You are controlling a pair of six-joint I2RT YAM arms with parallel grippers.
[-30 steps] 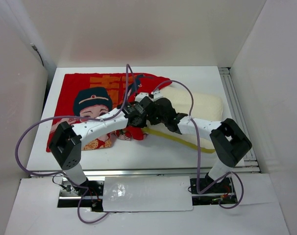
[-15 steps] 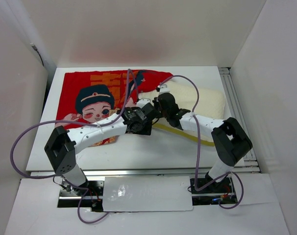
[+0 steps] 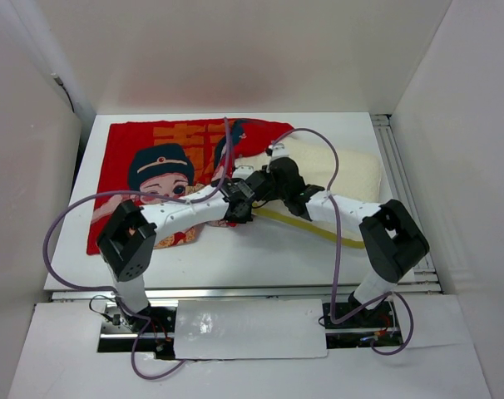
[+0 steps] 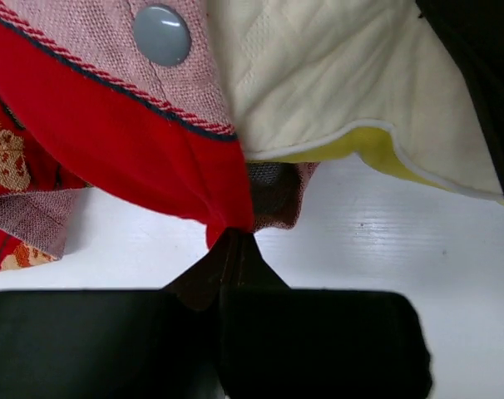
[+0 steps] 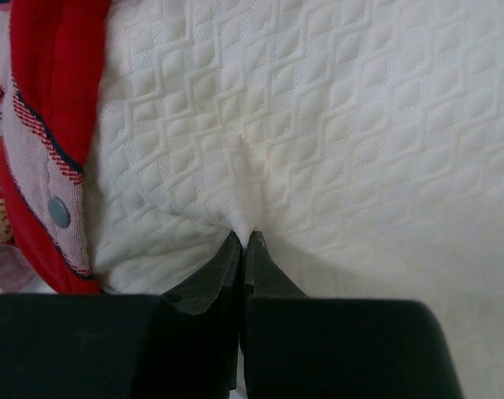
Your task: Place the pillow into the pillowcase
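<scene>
Left gripper [image 4: 233, 239] closed, pinching the open hem of the red printed fabric pillowcase [image 3: 123, 150] at frame centre, right gripper [image 5: 243, 239] closed on a fold of the cream dimpled rectangular pillow [image 3: 352, 176], lying centre-right, long axis pointing left toward the case mouth.

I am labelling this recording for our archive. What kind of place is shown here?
Probably a robot test booth, not a home. Plain white panel walls enclose a white table with aluminium rails. A white-and-black left arm and right arm are mounted at its near edge.
</scene>
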